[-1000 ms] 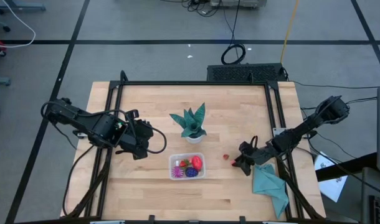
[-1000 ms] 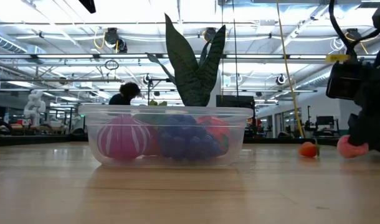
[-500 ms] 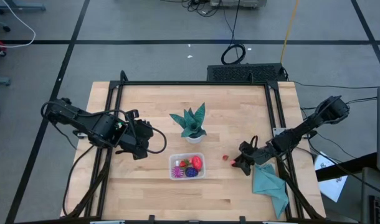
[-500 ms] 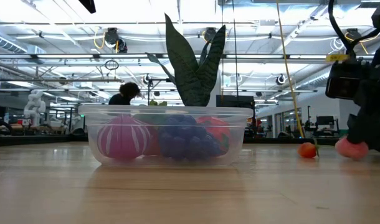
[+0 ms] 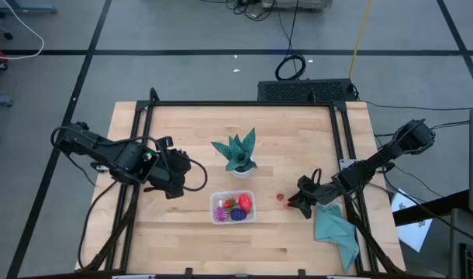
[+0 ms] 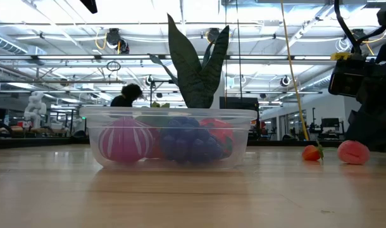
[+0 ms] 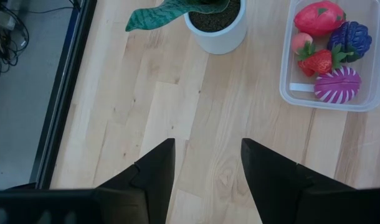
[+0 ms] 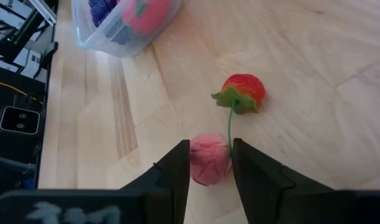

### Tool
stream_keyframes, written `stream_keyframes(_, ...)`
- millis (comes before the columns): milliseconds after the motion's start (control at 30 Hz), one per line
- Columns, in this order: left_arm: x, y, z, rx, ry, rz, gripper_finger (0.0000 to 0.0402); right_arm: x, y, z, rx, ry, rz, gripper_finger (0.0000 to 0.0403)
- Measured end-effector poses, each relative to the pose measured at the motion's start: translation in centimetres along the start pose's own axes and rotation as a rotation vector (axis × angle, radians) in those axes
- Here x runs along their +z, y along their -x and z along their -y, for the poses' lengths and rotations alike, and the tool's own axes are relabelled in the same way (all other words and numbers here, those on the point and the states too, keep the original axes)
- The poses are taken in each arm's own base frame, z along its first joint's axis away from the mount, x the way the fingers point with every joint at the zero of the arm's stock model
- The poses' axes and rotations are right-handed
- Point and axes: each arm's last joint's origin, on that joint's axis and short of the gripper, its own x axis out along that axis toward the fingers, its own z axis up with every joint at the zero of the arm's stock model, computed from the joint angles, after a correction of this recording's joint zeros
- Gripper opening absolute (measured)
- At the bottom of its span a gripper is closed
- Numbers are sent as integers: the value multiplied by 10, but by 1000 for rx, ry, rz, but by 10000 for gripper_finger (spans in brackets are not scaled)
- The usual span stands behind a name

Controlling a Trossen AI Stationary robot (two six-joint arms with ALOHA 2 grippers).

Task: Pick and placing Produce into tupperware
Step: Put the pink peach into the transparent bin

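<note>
Two pieces of produce were still loose on the desk right of its middle: a pink fruit (image 8: 209, 165) and a small red strawberry (image 8: 242, 91) just beside it, both well apart from the tupperware (image 5: 233, 207), which sat near the middle of the desk. From my station I could see that the right hand (image 8: 210, 168) had its fingers on either side of the pink fruit, close against it, but I judged the grip had not taken. A second earlier the low view showed that fruit tucked up against the hand; now it rested on the wood, plainly out in front of the dark bulk of the hand, so it looked to have slipped forward or been let go. The strawberry had barely moved. Inside the tupperware I counted a larger red piece (image 7: 319, 18), a dark purple piece (image 7: 350, 39), a pink-purple ball (image 7: 337, 84) and a strawberry, with the potted plant (image 5: 237, 156) standing just behind it. The left hand (image 7: 207, 163) hovered empty over bare wood toward the left edge, its fingers parted. In my judgement the pick needed a fresh squeeze, so the task was no further along and two pieces remained.
</note>
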Motion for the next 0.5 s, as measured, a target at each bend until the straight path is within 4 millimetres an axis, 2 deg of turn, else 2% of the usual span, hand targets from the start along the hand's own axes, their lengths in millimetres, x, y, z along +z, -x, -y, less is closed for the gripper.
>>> stream_keyframes(167,0,0,0,0,0,0,186,0,0,0,1,-8,-4,114)
stream_keyframes(500,0,0,0,0,0,0,186,-2,0,1,-2,-24,-33,158)
